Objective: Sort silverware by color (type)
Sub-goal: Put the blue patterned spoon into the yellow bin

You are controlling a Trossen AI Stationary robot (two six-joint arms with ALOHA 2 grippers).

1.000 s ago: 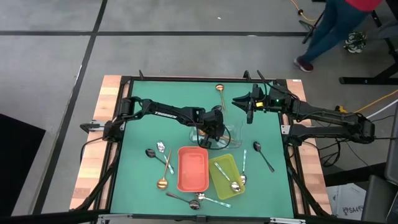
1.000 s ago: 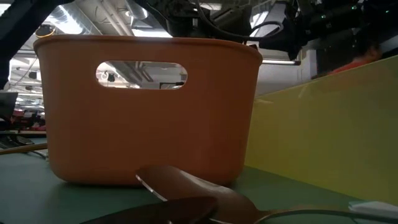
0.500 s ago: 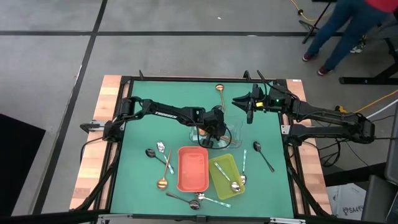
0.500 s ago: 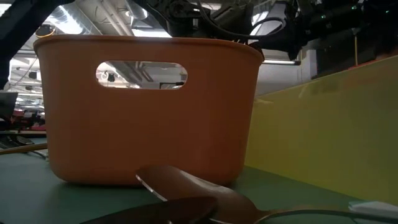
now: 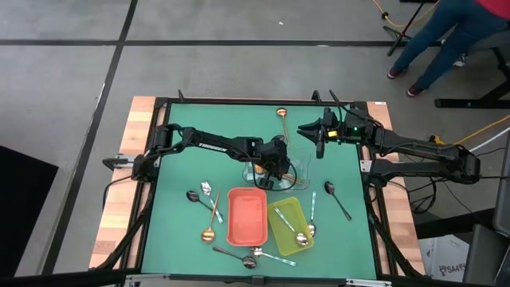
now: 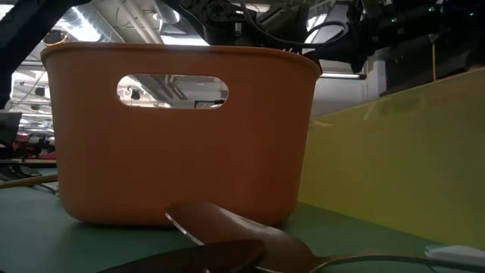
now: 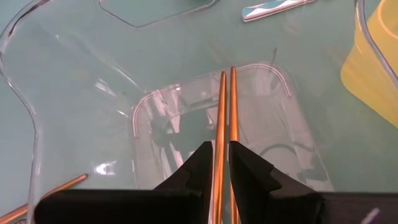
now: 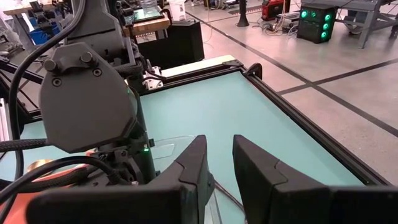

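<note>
My left gripper (image 5: pixel 279 169) (image 7: pixel 221 163) hangs over the clear tray (image 5: pixel 298 174) (image 7: pixel 93 106) in the middle of the table, fingers a little apart. Two slim copper-gold rods (image 7: pixel 219 112) run side by side from the narrow gap between its fingers down to the tray's floor. My right gripper (image 5: pixel 306 130) (image 8: pixel 221 155) waits open above the far right of the table, holding nothing. More silverware lies loose: a copper spoon (image 5: pixel 282 118) at the far edge, another (image 5: pixel 212 217) left of the red tray (image 5: pixel 247 217), and black spoons (image 5: pixel 336 199) (image 5: pixel 194 196). My left gripper has two copper-gold rods (image 7: pixel 218 155) running lengthwise through the gap between its fingers, which slant down from the table's left. A sliver of tray shows beside the rods, and I cannot tell whether either finger touches them. The second rod passes beside the first.
A yellow-green tray (image 5: pixel 288 223) with a silver spoon (image 5: pixel 300 236) stands right of the red tray. Teal-handled pieces (image 5: pixel 313 206) and several spoons (image 5: pixel 239 257) lie near the front edge. A person stands on the floor beyond the far right corner.
</note>
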